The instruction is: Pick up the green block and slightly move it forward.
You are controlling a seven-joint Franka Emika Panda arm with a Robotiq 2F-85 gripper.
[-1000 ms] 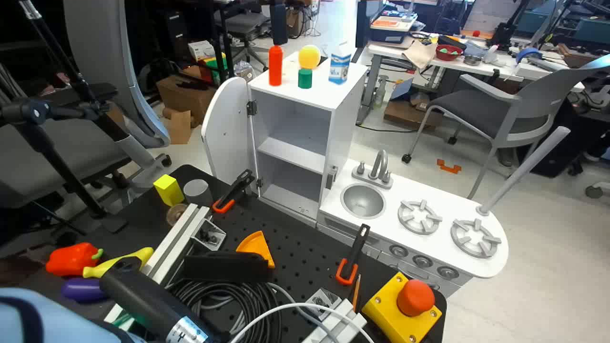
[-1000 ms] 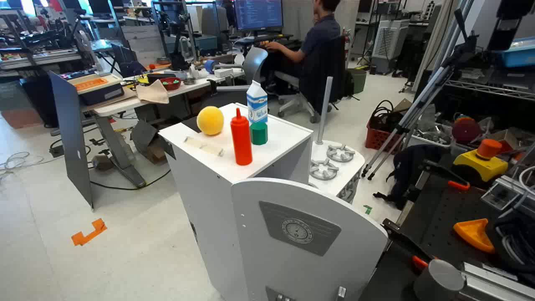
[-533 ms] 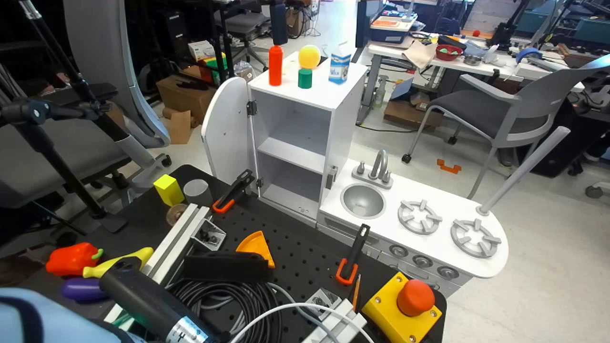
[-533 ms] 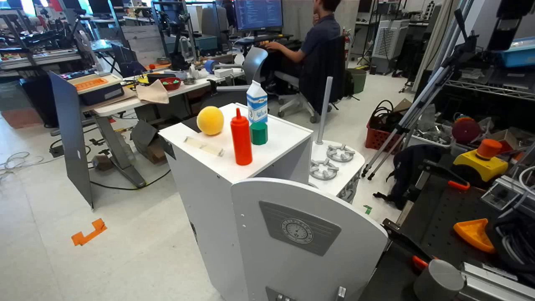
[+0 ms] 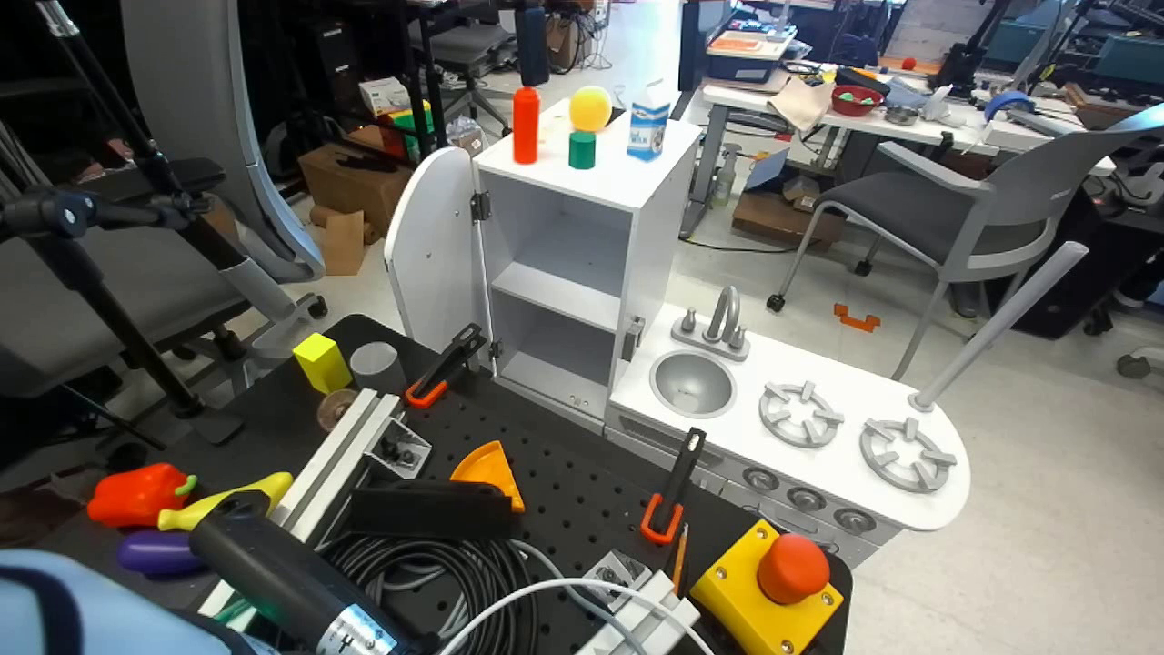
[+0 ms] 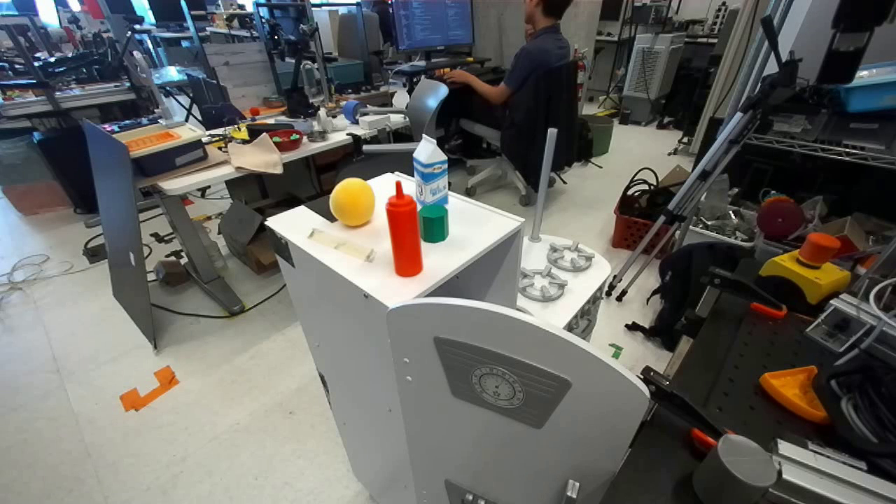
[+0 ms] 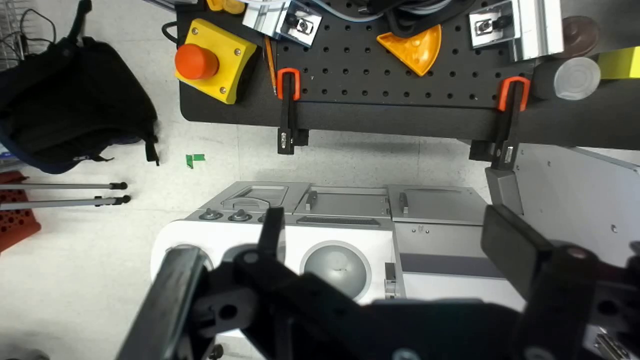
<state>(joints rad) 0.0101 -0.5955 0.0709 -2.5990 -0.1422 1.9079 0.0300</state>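
The green block (image 5: 582, 151) stands upright on the white cabinet top (image 5: 607, 189). In an exterior view (image 6: 435, 225) it is partly hidden behind the red bottle. It does not show in the wrist view. My gripper (image 7: 387, 225) is open in the wrist view, with its two fingers wide apart and nothing between them. The sink and the cabinet lie below it. In an exterior view, two dark finger-like parts of the gripper (image 5: 611, 68) hang at the top edge, apart from the block.
A red squeeze bottle (image 6: 404, 234), a yellow ball (image 6: 352, 202) and a blue-and-white milk carton (image 6: 430, 171) stand around the block. The cabinet door (image 5: 436, 241) is open. A faucet (image 5: 726, 314) and an upright post (image 5: 1000, 323) rise from the lower counter.
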